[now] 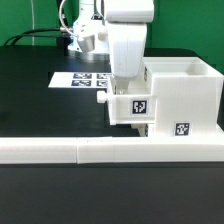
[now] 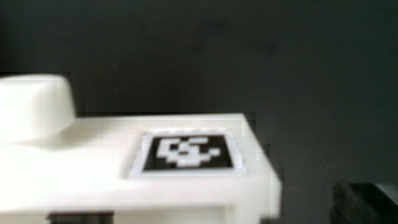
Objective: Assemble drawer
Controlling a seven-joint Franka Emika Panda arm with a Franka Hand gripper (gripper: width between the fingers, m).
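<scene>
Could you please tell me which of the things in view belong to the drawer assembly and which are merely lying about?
Belonging to the job:
- housing, the large white box
- knobbed tray, at the housing's front, under the arm
- gripper, below the wrist in the exterior view

Merely there:
- marker board, flat on the table
- border bar, long, low, white

The black table [image 1: 30, 100] carries the housing [image 1: 185, 95], marker board [image 1: 80, 78] and border bar [image 1: 60, 150].
</scene>
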